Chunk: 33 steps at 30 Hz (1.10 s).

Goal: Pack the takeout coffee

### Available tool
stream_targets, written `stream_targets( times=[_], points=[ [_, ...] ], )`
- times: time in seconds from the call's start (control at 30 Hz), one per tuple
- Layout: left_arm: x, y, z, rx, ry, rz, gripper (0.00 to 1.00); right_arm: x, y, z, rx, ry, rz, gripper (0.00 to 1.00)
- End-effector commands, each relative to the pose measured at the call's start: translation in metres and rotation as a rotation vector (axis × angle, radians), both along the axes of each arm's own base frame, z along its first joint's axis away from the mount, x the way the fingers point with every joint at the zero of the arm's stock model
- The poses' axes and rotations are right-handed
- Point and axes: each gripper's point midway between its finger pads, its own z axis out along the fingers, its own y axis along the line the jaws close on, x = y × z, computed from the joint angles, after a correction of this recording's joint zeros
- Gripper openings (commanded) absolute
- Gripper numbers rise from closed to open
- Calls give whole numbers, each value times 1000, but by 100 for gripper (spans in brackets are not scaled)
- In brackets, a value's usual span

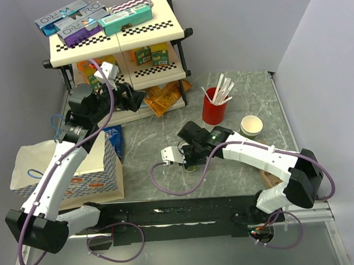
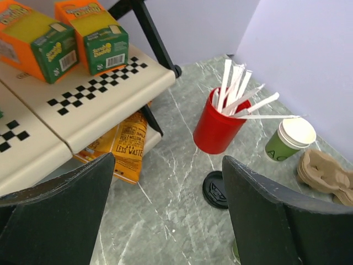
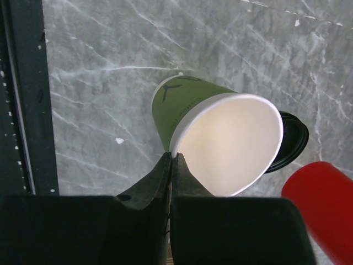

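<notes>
marble table: open floor runs between the paper bag at 9 o'clock and the red cup at 1 o'clock of my right gripper. right jaws: closed to a thin pinch on the rim wall of the green cup, one finger inside, one outside. cup axis: tilted, mouth toward 4 o'clock; i cannot tell whether its base touches the table. black lid: flat at 3 o'clock, just behind the rim. left gripper: spread wide, empty, by the shelf, well apart; i judge my right arm the nearer.
</notes>
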Motion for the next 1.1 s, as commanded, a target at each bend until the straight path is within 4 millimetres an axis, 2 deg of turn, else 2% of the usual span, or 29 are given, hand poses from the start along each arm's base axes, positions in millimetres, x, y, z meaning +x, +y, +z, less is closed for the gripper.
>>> stream_targets(
  times=[0.0, 0.07, 0.17, 0.37, 0.53, 0.67, 0.73, 0.83, 0.9, 1.0, 1.07],
  points=[
    [0, -7, 27, -4, -86, -47, 84, -6, 3, 10, 59, 9, 15, 4],
    [2, -7, 25, 2, -83, -47, 84, -9, 4, 8, 59, 28, 14, 13],
    [4, -9, 22, 8, -81, -54, 84, -9, 3, 7, 59, 46, 1, 21],
    [9, -11, 17, 14, -71, -62, 84, -7, 0, 8, 53, 63, -15, 26],
    [9, -15, 15, 12, -61, -79, 84, -16, -6, 30, 82, 75, 36, 31],
    [10, -17, 14, 7, -49, -90, 84, -26, -13, 64, 130, 65, 74, 34],
    [11, -18, 11, -3, -36, -92, 84, -23, -11, 82, 167, 48, 61, 35],
    [12, -23, 2, -9, -2, -114, 84, 4, -10, 97, 245, 16, -32, 35],
    [11, -27, -2, -3, 14, -140, 84, 31, -18, 95, 269, 44, -144, 34],
    [14, -26, -18, 46, 50, -143, 83, 63, -29, 81, 251, 86, -247, 33],
    [13, -23, -27, 86, 64, -139, 82, 75, -31, 68, 218, 86, -241, 33]
  ],
)
